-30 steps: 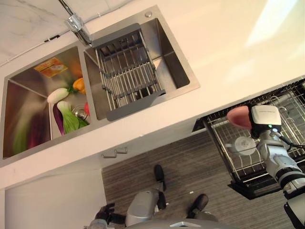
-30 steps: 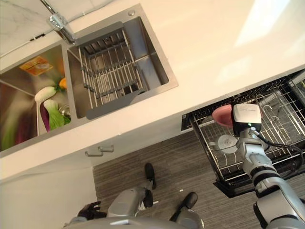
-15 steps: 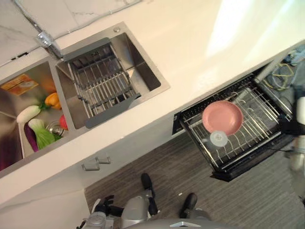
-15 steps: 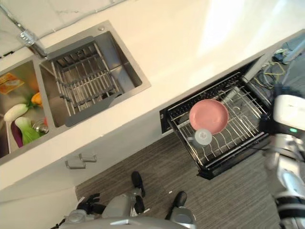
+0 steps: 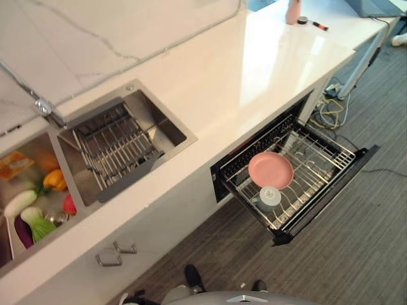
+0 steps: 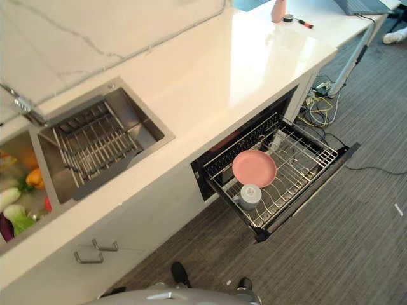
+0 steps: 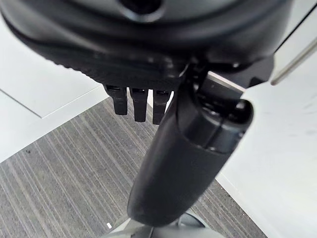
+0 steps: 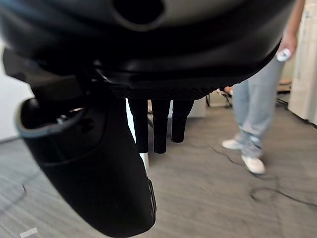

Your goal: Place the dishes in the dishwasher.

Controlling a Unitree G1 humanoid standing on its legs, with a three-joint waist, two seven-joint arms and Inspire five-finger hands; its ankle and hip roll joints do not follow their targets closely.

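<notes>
Dishes first, going L to R across the head views. Far left: the sink (image 5: 137, 101), w/ veg in its left basin (image 5: 32, 210) – white, green/purple and orange pieces – no plate or cup visible among them as far as I can tell. Right basin holds a metal drain rack (image 5: 117, 149) w/ nothing on it. Countertop (image 5: 254, 70) in the middle is bare of crockery; at its far end stand a pink bottle (image 5: 293, 11) and a small dark item w/ a red pen-like thing, too small to ID.

Right of centre: dishwasher rack (image 5: 318, 166) pulled out below the counter edge. Pink plate (image 5: 271, 169) lies flattish on the wire tines toward the rack's inner left part. Pale cup (image 5: 268, 197) sits just beside it, nearer the rack's front edge; whether they touch I can't tell. Rest of the rack looks unfilled.

Hands: left hand (image 7: 148, 104) in its own wrist view, fingers hanging fairly straight, thumb out, nothing in it, striped floor past it. Right hand (image 8: 158, 129) likewise – fingers straight-ish, thumb out, empty; beyond it a person's legs (image 8: 250, 119) and white shoes on the floor.

Judgement: loading looks done or nearly so – both visible dishes are in the rack and no others wait at sink or counter. What's likely left: pushing the rack in and shutting the dishwasher, if the task wants that.
</notes>
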